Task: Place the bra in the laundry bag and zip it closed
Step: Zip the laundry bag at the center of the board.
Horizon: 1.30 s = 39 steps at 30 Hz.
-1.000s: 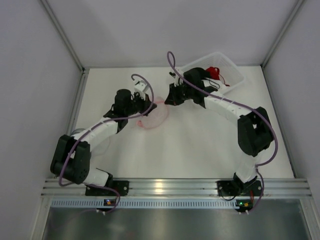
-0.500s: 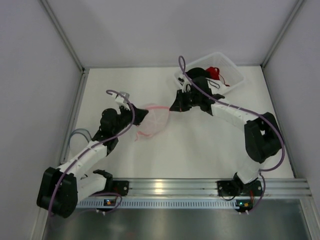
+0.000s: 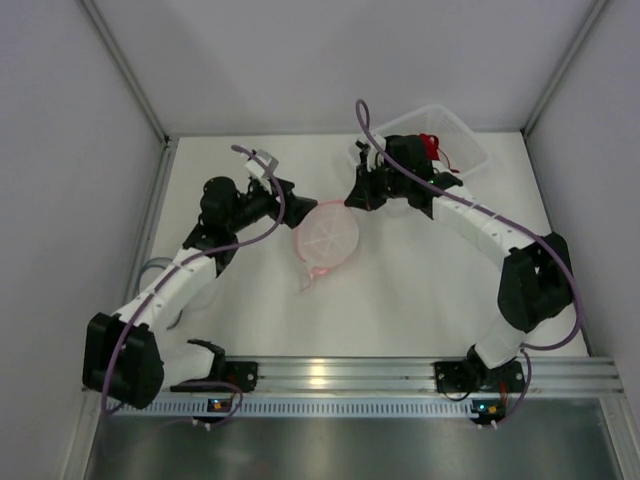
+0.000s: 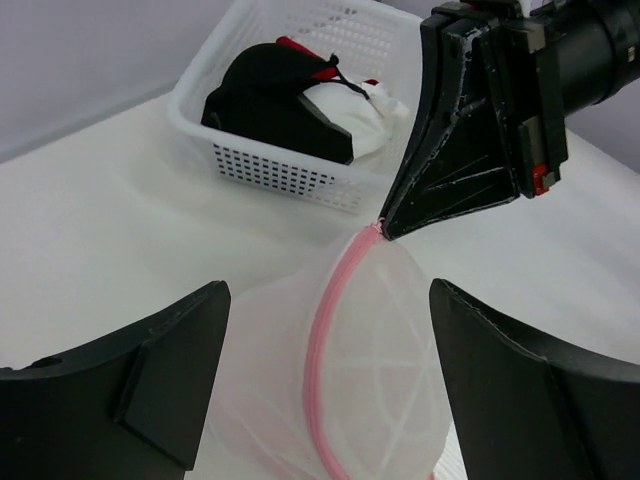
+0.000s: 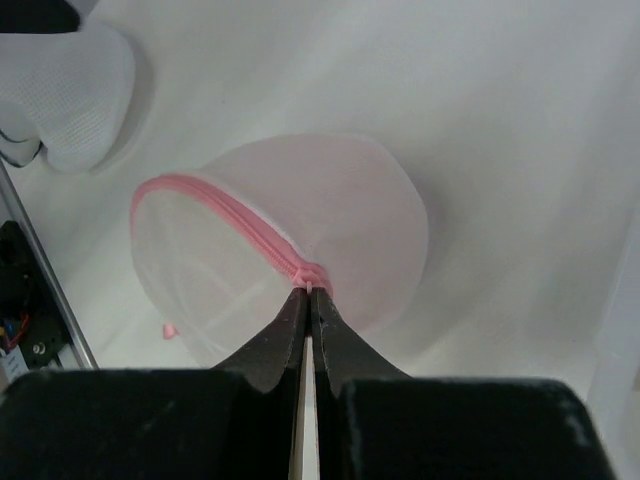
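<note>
On the table point(image 3: 420, 290), the white basket point(image 3: 472, 152) at 1 o'clock holds black and red garments point(image 4: 275, 105). The pink-zippered laundry bag point(image 3: 327, 236) lies near centre. The left gripper point(image 3: 284, 193), at its 10 o'clock, stands released; the right gripper point(image 3: 357, 198), at 1 o'clock, pinches the zipper pull point(image 5: 310, 284).

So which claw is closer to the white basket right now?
Right. The right claw sits close beside the basket, shut on the laundry bag at its zipper; the left claw is open, farther off beyond the bag.

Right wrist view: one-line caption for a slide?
Right gripper pinches the end of the pink zipper on the white mesh laundry bag.
</note>
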### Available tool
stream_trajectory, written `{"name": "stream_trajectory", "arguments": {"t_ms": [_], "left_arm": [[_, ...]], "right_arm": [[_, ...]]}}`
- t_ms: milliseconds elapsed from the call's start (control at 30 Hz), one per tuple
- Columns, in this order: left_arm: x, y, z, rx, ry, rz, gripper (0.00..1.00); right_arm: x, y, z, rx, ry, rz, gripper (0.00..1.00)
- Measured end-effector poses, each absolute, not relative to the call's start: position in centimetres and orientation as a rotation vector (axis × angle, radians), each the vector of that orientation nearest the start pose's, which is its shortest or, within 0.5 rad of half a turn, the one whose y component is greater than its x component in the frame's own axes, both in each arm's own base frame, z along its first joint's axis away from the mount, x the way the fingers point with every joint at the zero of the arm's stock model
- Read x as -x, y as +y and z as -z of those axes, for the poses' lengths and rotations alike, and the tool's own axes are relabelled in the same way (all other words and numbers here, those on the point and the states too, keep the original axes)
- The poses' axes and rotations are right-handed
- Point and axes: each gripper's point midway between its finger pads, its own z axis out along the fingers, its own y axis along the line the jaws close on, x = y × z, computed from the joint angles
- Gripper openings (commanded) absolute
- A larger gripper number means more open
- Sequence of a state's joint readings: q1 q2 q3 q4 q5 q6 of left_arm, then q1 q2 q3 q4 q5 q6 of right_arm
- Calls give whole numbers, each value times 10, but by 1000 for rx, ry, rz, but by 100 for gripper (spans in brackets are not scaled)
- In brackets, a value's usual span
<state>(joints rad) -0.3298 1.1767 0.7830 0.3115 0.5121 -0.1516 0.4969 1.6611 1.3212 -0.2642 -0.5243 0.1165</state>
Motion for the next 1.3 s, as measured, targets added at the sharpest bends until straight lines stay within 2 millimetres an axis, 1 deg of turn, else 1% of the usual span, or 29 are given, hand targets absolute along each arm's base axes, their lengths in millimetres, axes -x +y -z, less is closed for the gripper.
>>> {"name": "stream_trajectory", "arguments": {"t_ms": [67, 100, 167, 233, 333, 367, 400, 467, 500, 533, 567, 600, 633, 667, 800, 867, 933, 1033, 1100, 1200, 1233, 1267, 1300], "left_arm": [[-350, -223, -261, -607, 1602, 801, 84], [-355, -229, -259, -642, 1603, 818, 84], [-368, -241, -250, -697, 1614, 856, 82], [-374, -249, -239, -734, 1632, 894, 81], [-374, -259, -223, -770, 1667, 949, 79], [-372, -264, -218, -783, 1677, 968, 78], [-369, -268, -214, -797, 1683, 983, 74], [-361, -280, -208, -830, 1686, 1006, 73], [-356, -287, -206, -850, 1685, 1020, 63], [-351, -294, -204, -868, 1684, 1036, 51], [-347, -300, -203, -885, 1682, 1049, 36], [-344, -304, -201, -897, 1683, 1057, 25], [-343, -307, -200, -908, 1677, 1053, 7], [-344, -309, -197, -897, 1692, 1049, 0], [-352, -305, -195, -842, 1713, 991, 0], [-350, -299, -192, -807, 1715, 966, 0], [-340, -289, -189, -769, 1723, 951, 0], [-322, -277, -192, -708, 1716, 952, 0], [-314, -269, -198, -651, 1696, 952, 0], [-302, -258, -210, -564, 1662, 963, 0], [-297, -254, -213, -540, 1653, 965, 5], [-294, -251, -217, -523, 1638, 961, 18], [-290, -247, -221, -508, 1623, 956, 56]], "right_arm": [[-358, 299, -203, 755, 2072, -910, 0], [-358, 300, -209, 773, 2056, -909, 0], [-358, 301, -218, 793, 2033, -909, 0], [-358, 301, -223, 807, 2020, -904, 0], [-356, 299, -225, 813, 2018, -899, 0], [-356, 299, -225, 815, 2018, -898, 0], [-355, 299, -225, 815, 2020, -897, 0], [-355, 299, -224, 815, 2024, -898, 0], [-355, 299, -224, 815, 2025, -898, 0], [-355, 299, -224, 815, 2025, -898, 0], [-355, 298, -224, 815, 2025, -898, 0], [-355, 298, -224, 814, 2026, -897, 0], [-355, 298, -224, 814, 2027, -897, 0], [-355, 298, -223, 810, 2030, -896, 0], [-358, 296, -222, 762, 2054, -881, 0], [-358, 293, -216, 711, 2081, -889, 0], [-353, 287, -205, 651, 2121, -913, 0], [-347, 274, -189, 573, 2176, -928, 0], [-343, 267, -184, 542, 2196, -932, 0], [-337, 265, -181, 521, 2201, -947, 0], [-336, 266, -181, 517, 2200, -955, 0], [-335, 266, -181, 514, 2197, -963, 0], [-334, 266, -179, 509, 2198, -969, 0]]}}
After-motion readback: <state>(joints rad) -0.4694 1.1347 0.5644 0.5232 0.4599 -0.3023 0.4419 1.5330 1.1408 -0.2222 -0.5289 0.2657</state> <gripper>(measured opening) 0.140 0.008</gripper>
